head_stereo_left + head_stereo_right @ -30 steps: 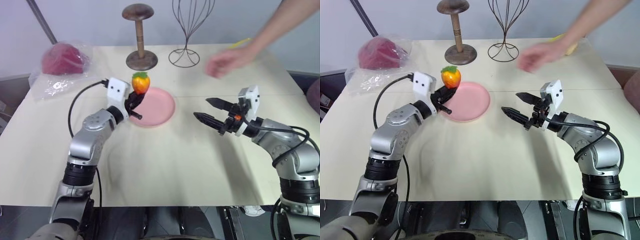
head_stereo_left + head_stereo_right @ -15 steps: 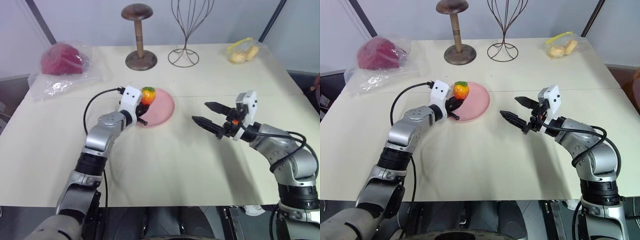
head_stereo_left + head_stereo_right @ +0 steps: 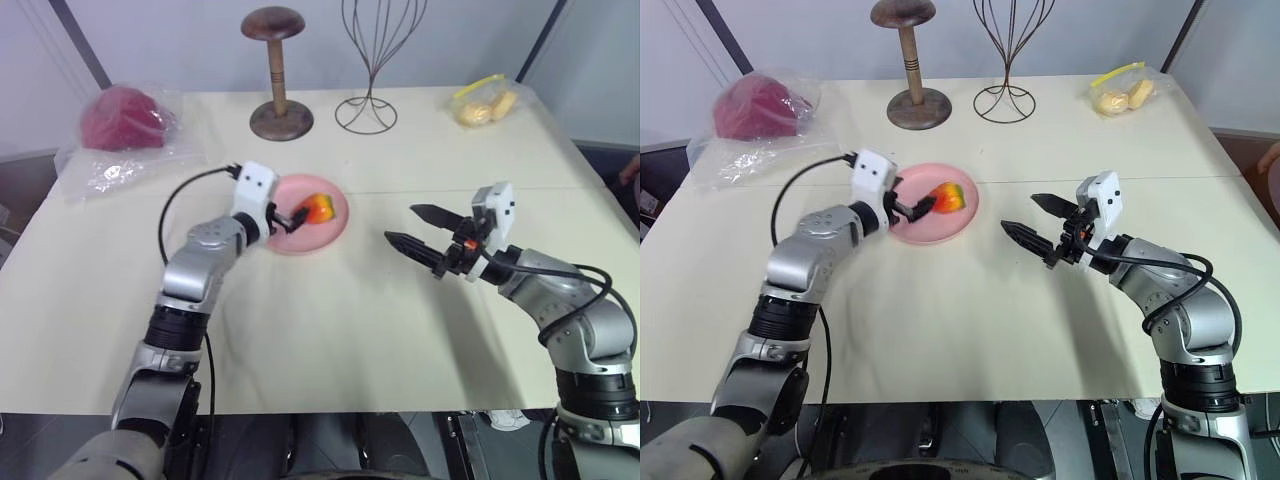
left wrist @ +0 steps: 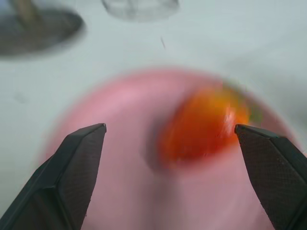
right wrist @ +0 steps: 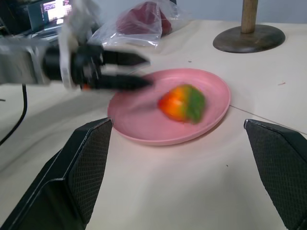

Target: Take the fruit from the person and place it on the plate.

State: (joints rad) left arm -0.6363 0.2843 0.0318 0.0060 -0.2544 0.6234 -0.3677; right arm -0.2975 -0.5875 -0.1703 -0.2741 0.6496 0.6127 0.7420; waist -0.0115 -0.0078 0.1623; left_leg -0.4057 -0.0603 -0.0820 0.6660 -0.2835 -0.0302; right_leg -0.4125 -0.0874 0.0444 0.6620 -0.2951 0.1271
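The orange-red fruit [image 3: 318, 208] with its green top lies tipped on its side on the pink plate [image 3: 300, 238], left of the table's middle. My left gripper [image 3: 291, 214] is level at the plate's left rim, open, its fingertips just short of the fruit. In the left wrist view the fruit [image 4: 204, 127] sits on the plate [image 4: 120, 120] past the two spread fingers [image 4: 79, 158]. My right gripper [image 3: 408, 226] hovers open and holds nothing, to the right of the plate. What looks like a bit of the person's hand [image 3: 631, 170] shows at the right edge.
A wooden stand [image 3: 277, 70] and a wire stand [image 3: 368, 80] rise behind the plate. A clear bag with a dark red lump [image 3: 125, 120] lies at the back left. At the back right corner is a bag of pale yellow items [image 3: 482, 102].
My left gripper lowered the fruit over the plate and opened; the fruit now lies loose on the plate. The person's arm has drawn back off the table. My right arm stayed put.
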